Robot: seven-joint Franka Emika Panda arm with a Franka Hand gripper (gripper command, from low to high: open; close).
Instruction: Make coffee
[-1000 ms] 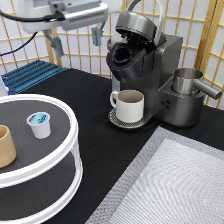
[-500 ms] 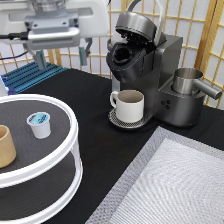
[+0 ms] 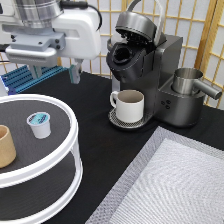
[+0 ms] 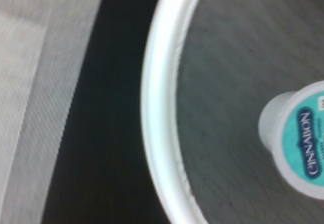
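One coffee pod (image 3: 39, 124) sits below the open tool (image 3: 55, 74), untouched.

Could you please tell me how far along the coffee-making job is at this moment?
Ready: the coffee machine's lid is up, and a mug sits on its drip tray. In hand: nothing; the gripper hangs open and empty above the round white stand, near the coffee pod. Left: the pod is ungrasped on the stand's top shelf beside a wooden cup, so loading and brewing remain undone.

White arm (image 3: 75, 30), grey claw (image 3: 52, 75), black cable.
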